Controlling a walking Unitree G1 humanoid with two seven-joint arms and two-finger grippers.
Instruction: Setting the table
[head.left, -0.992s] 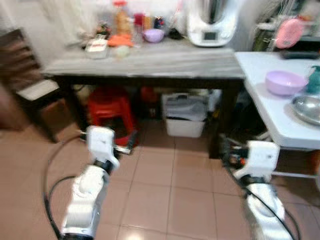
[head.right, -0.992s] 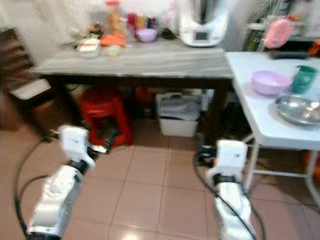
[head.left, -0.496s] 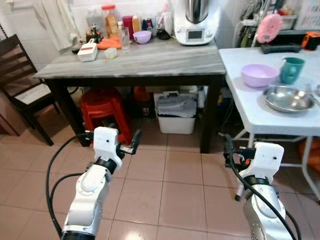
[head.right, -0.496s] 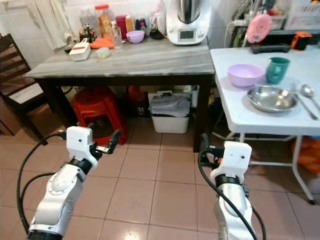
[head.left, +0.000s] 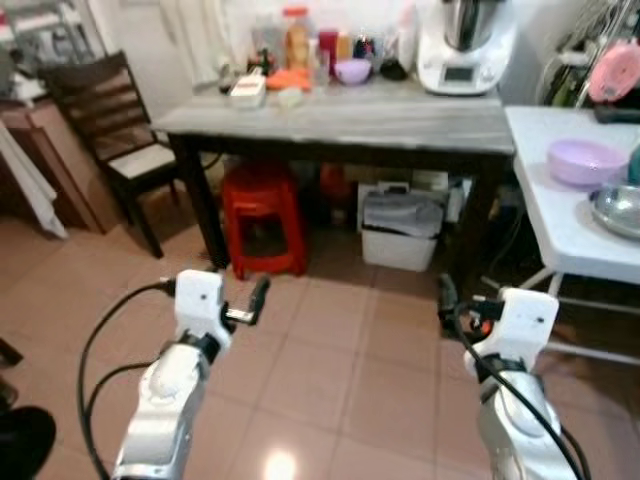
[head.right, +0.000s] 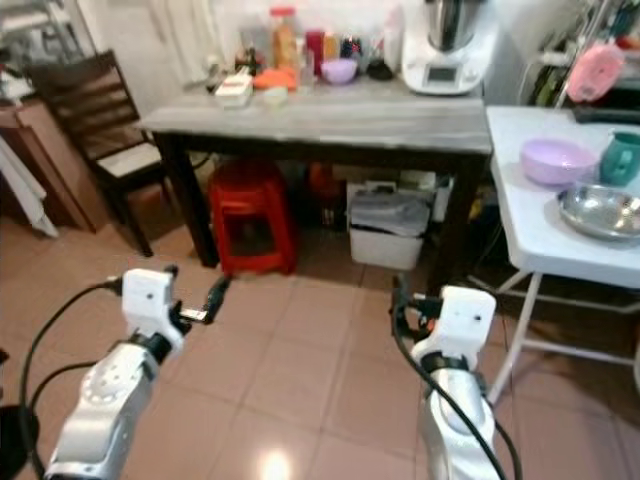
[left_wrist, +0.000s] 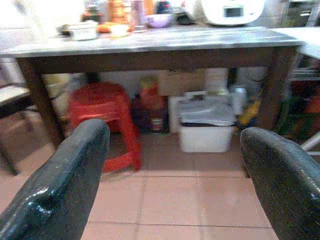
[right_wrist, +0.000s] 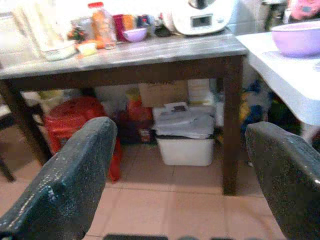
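Ahead on the tiled floor: dark table with grey top (head.left: 400, 118), red stool (head.left: 262, 215) and white bin (head.left: 401, 232) under it. On the tabletop at the back: small purple bowl (head.left: 352, 70), white appliance (head.left: 462, 45), bottles. White table (head.right: 545, 225) to the right carries lilac bowl (head.right: 557, 160), steel bowl (head.right: 600, 211), teal cup (head.right: 622, 157). Left gripper (left_wrist: 175, 195) and right gripper (right_wrist: 180, 190) both held high over the floor, at about table-top height, fingers spread wide, holding nothing. Dark wooden chair (head.left: 110, 120) sits far left.
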